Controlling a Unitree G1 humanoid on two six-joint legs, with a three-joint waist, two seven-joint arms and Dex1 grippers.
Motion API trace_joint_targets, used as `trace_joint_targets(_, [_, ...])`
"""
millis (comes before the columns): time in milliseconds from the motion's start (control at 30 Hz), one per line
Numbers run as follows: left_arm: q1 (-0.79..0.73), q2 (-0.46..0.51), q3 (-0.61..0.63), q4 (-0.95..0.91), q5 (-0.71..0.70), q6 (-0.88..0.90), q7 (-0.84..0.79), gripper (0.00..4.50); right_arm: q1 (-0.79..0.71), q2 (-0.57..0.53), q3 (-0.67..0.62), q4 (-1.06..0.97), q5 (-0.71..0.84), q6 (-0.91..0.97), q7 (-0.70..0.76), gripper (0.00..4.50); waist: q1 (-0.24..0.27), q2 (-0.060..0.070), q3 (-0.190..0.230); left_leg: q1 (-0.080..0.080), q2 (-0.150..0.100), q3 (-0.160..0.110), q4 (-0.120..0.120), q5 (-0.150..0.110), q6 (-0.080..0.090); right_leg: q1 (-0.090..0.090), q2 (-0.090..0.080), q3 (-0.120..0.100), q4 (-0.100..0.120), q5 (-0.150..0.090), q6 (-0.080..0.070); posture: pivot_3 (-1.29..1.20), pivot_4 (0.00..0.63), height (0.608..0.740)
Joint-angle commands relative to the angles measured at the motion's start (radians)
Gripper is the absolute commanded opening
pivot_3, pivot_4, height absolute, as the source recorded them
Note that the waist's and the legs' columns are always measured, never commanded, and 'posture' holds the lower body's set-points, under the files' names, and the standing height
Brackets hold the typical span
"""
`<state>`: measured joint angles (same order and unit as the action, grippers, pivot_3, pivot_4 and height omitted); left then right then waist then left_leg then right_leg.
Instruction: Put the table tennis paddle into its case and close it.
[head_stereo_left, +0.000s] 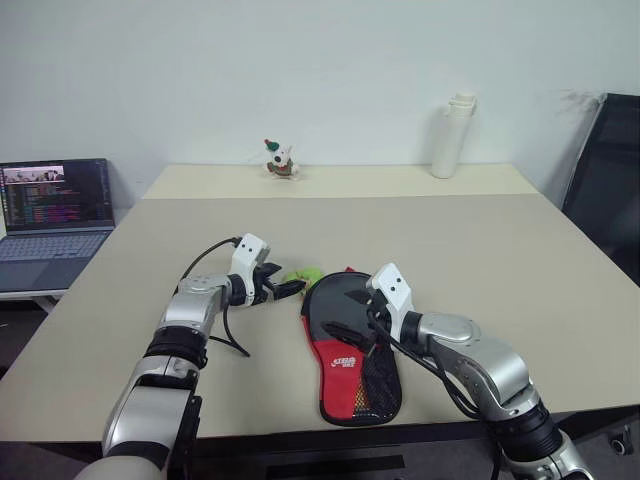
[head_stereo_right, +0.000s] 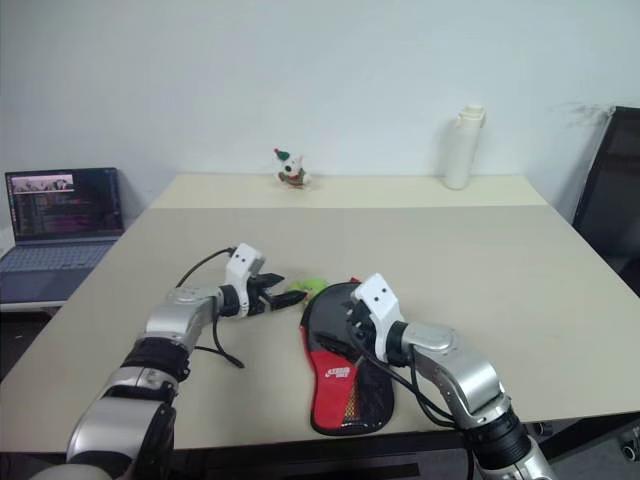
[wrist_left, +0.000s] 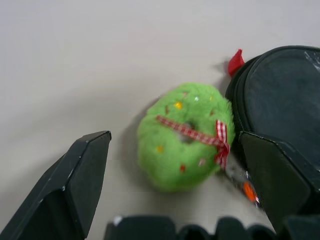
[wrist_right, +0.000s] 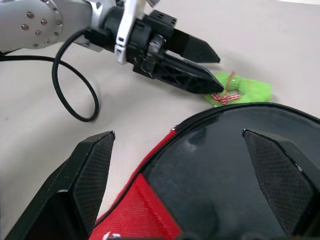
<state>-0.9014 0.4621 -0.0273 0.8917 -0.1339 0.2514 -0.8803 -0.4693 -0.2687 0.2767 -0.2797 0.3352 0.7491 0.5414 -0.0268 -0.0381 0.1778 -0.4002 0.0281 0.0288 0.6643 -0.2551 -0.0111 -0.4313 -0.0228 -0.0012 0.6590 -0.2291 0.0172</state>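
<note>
Paddle case (head_stereo_left: 350, 352) lies flat on the table (head_stereo_left: 480, 250) near its front edge, round end pointing away from the robot, red panel and mesh pocket toward it; the glossy black round part seen in the right wrist view looks like the paddle (wrist_right: 235, 165) face sitting in the mouth of the case, though whether it is fully inside or merely resting on top cannot be told, and the handle is hidden. A small green plush wreath with a red checked ribbon (wrist_left: 186, 136) sits touching the round end of the case on the robot's left side. Left gripper (head_stereo_left: 290, 289) hovers low just at that wreath with its fingers spread wide and empty, one on either side of the toy. Right gripper (wrist_right: 190, 165) hangs over the round end of the case, fingers also wide open, holding nothing. The likely trouble here is the wreath: if the left fingers close now they would probably catch the plush rather than the case edge or zipper tag, and a push could shove the case sideways under the right gripper. With both grippers crowding the same end, they could also bump each other, and the case could stay unzipped if the paddle is not seated.
</note>
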Motion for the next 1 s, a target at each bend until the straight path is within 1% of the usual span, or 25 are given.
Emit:
trace_joint_targets(33, [-0.076, -0.023, -0.005, 0.106, 0.038, -0.06, 0.021, 4.48, 0.005, 0.012, -0.008, -0.038, -0.001, -0.017, -0.009, 4.5, 0.0, 0.0, 0.0, 0.0, 0.0, 0.0, 0.0, 0.0, 0.0, 0.0, 0.0, 0.0, 0.0, 0.0, 0.0, 0.0, 0.15, 0.74])
trace_joint_targets(167, [-0.109, -0.048, -0.02, 0.209, 0.08, -0.093, 0.018, 4.48, 0.01, 0.016, -0.014, -0.042, -0.006, -0.016, -0.017, 4.5, -0.003, 0.0, 0.0, 0.0, 0.0, 0.0, 0.0, 0.0, 0.0, 0.0, 0.0, 0.0, 0.0, 0.0, 0.0, 0.0, 0.15, 0.74])
trace_joint_targets(267, [-0.114, -0.055, -0.013, 0.247, 0.093, -0.104, 0.031, 3.93, 0.007, 0.023, -0.023, -0.037, -0.012, -0.022, -0.038, 4.5, -0.002, 0.0, 0.0, 0.0, 0.0, 0.0, 0.0, 0.0, 0.0, 0.0, 0.0, -0.001, 0.0, 0.0, 0.0, 0.0, 0.15, 0.74])
trace_joint_targets(433, [-0.103, -0.061, 0.0, 0.264, 0.095, -0.112, 0.03, 2.17, -0.012, 0.043, -0.03, -0.012, -0.037, -0.042, -0.07, 4.5, -0.003, -0.001, -0.001, 0.0, 0.0, 0.0, 0.0, 0.0, 0.0, 0.0, 0.0, -0.001, 0.001, 0.0, 0.0, 0.0, 0.15, 0.74])
trace_joint_targets(567, [-0.093, -0.064, 0.005, 0.26, 0.094, -0.113, 0.027, 0.78, -0.039, 0.062, -0.013, 0.033, -0.07, -0.073, -0.075, 4.5, -0.003, -0.001, -0.001, 0.001, 0.0, 0.0, 0.0, 0.0, 0.0, 0.0, 0.0, -0.001, 0.002, 0.0, 0.0, 0.0, 0.15, 0.74])
trace_joint_targets(633, [-0.088, -0.065, 0.007, 0.257, 0.094, -0.113, 0.027, 0.24, -0.06, 0.081, 0.004, 0.075, -0.088, -0.095, -0.077, 4.5, -0.003, -0.001, -0.001, 0.002, 0.0, 0.0, 0.0, 0.0, 0.0, 0.001, 0.0, -0.001, 0.003, 0.0, 0.0, 0.0, 0.15, 0.74])
trace_joint_targets(667, [-0.086, -0.066, 0.008, 0.254, 0.093, -0.112, 0.027, 0.11, -0.074, 0.095, 0.017, 0.108, -0.103, -0.112, -0.078, 4.5, -0.004, -0.001, -0.001, 0.002, 0.0, 0.0, 0.0, 0.0, 0.0, 0.001, 0.0, -0.001, 0.003, 0.0, 0.0, 0.0, 0.15, 0.74])
trace_joint_targets(700, [-0.083, -0.067, 0.009, 0.252, 0.093, -0.112, 0.026, 0.09, -0.084, 0.108, 0.03, 0.145, -0.116, -0.123, -0.077, 4.5, -0.004, -0.001, -0.001, 0.003, 0.0, 0.0, 0.0, 0.0, 0.0, 0.001, 0.0, -0.001, 0.004, -0.001, 0.001, 0.0, 0.15, 0.74])
trace_joint_targets(867, [-0.076, -0.069, 0.013, 0.24, 0.097, -0.11, 0.023, 0.09, -0.076, 0.125, 0.083, 0.283, -0.185, -0.151, -0.075, 4.5, -0.004, -0.002, -0.002, 0.003, 0.001, 0.0, 0.0, 0.0, 0.0, 0.002, 0.001, -0.001, 0.004, 0.0, 0.0, 0.0, 0.15, 0.74])
trace_joint_targets(1000, [-0.08, -0.065, 0.007, 0.242, 0.108, -0.115, 0.03, 0.09, -0.062, 0.123, 0.098, 0.355, -0.242, -0.133, -0.113, 4.5, -0.004, -0.002, -0.002, 0.003, 0.001, -0.001, 0.001, 0.0, 0.0, 0.002, 0.0, -0.001, 0.004, 0.0, 0.0, 0.0, 0.15, 0.74])
